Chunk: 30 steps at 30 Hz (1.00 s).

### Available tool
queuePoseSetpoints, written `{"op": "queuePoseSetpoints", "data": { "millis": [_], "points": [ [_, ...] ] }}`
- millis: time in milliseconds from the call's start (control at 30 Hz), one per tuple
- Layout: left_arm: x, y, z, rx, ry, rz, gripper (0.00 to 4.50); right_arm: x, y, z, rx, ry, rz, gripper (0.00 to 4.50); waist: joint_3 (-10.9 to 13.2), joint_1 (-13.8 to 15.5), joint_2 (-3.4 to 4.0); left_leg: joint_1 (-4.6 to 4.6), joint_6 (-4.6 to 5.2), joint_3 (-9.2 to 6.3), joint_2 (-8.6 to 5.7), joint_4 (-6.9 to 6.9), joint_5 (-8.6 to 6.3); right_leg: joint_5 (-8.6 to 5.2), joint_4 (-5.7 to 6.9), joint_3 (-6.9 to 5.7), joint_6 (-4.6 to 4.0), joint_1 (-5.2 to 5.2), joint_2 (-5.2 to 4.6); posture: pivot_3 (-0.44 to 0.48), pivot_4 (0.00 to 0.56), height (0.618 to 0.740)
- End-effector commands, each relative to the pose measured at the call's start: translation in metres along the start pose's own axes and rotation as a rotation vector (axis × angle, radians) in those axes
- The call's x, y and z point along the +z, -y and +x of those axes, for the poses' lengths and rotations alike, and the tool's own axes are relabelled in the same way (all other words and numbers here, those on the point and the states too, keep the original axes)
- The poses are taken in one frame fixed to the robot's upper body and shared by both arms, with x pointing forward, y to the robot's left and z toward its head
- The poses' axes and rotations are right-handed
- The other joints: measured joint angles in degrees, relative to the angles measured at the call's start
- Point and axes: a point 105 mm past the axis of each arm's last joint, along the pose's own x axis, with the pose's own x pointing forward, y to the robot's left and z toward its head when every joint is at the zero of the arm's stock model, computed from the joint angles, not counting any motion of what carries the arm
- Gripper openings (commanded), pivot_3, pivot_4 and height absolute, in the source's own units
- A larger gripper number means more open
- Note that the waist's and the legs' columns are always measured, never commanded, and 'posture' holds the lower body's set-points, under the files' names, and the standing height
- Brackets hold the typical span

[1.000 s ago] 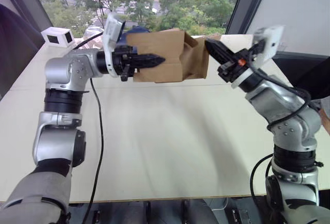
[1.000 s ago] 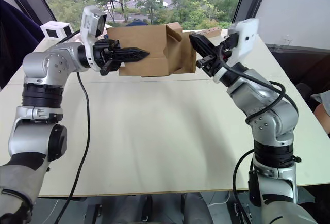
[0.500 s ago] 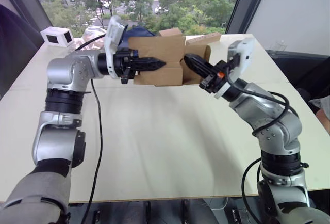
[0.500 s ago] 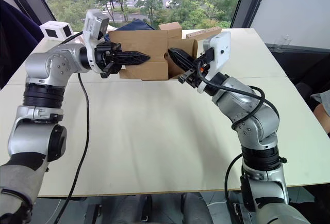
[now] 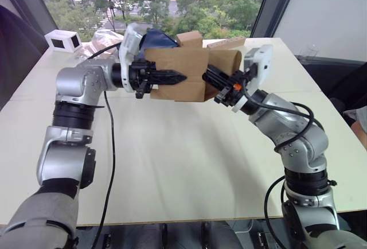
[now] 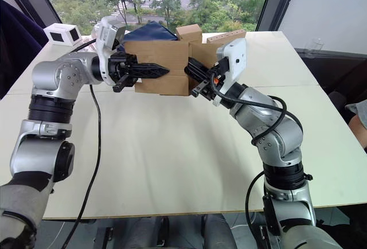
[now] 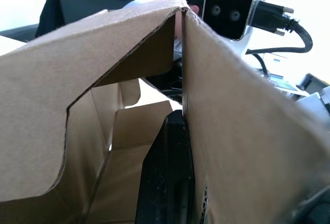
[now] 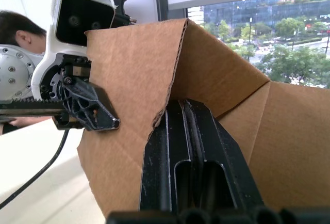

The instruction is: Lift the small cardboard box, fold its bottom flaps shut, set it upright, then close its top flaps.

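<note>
One small cardboard box (image 5: 179,76), hanging in the air above the far half of the pale table (image 5: 189,168), flaps loose. Being held up between both arms, well clear of the tabletop. Left gripper (image 5: 172,78) lying along the near wall of the box, black fingers (image 7: 167,182) pinching that wall, one inside and one outside. Right gripper (image 6: 196,81) reaching in from the other end, fingers (image 8: 188,157) pressed together and pushing up against a folded flap inside the open side. Behind the box, sitting on the table: a tidy brown cube carton (image 5: 189,38), a long tan block (image 5: 226,43) beside it, something dark blue (image 5: 159,39). Farther off at the left corner, a small white box (image 5: 64,41). Beyond the table, windows giving onto trees.
</note>
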Motion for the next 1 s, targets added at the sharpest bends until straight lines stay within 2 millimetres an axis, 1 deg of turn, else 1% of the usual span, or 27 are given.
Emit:
{"op": "queuePoseSetpoints", "data": {
  "millis": [33,300,367,433,500,667,833,1000],
  "points": [
    [0.016,0.001,-0.001,0.014,0.033,0.056,0.0,0.016,-0.011,-0.012,0.048,0.018,-0.069,0.04,0.0,0.03,0.0,0.0,0.0,0.0,0.0,0.0,0.0,0.0,-0.01,0.0,0.0,0.0,0.0,0.0,0.15,0.74],
    [0.015,-0.001,-0.004,0.024,0.035,0.054,0.0,0.024,-0.008,-0.049,0.022,-0.066,-0.13,0.04,0.01,0.06,0.0,-0.03,0.01,-0.02,0.0,0.0,0.0,0.0,-0.02,-0.01,0.0,0.0,0.02,0.0,0.15,0.74],
    [0.015,0.0,-0.004,0.019,0.038,0.054,0.0,0.018,-0.007,-0.058,0.014,-0.116,-0.13,0.04,0.01,0.06,-0.01,-0.03,0.01,-0.03,0.0,0.0,-0.01,0.0,-0.03,-0.01,0.0,0.0,0.02,0.0,0.15,0.74],
    [0.017,0.002,-0.003,0.008,0.041,0.057,0.0,0.001,-0.007,-0.069,0.017,-0.21,-0.125,0.04,0.01,0.08,-0.01,-0.03,0.01,-0.02,0.0,0.0,-0.01,0.0,-0.03,-0.01,0.0,0.01,0.01,0.0,0.15,0.74],
    [0.017,0.003,-0.002,0.001,0.042,0.059,0.0,-0.013,-0.008,-0.075,0.023,-0.264,-0.122,0.04,0.01,0.08,-0.01,-0.03,0.01,-0.03,0.0,0.01,-0.01,0.0,-0.03,-0.01,0.0,0.02,0.02,0.0,0.15,0.74],
    [0.021,0.01,0.001,-0.031,0.042,0.063,0.0,-0.026,0.002,-0.069,-0.02,-0.26,-0.12,0.04,0.01,-0.16,-0.01,-0.02,0.02,0.0,0.03,0.04,0.0,0.0,0.0,0.02,0.0,0.01,0.06,0.0,0.15,0.74],
    [0.019,0.015,0.003,-0.052,0.018,0.065,0.0,-0.021,0.013,-0.054,-0.041,-0.201,-0.121,0.04,0.01,-0.08,-0.01,-0.03,0.01,-0.01,0.04,0.04,0.0,0.0,-0.01,0.02,0.0,0.0,0.09,0.0,0.15,0.74],
    [0.016,0.018,0.003,-0.06,-0.008,0.066,0.0,-0.017,0.008,-0.04,0.016,-0.164,-0.111,0.04,0.01,0.0,-0.01,-0.03,0.01,-0.03,0.05,0.04,0.0,0.0,-0.02,0.01,0.0,0.0,0.09,0.0,0.15,0.74]
  ]
}}
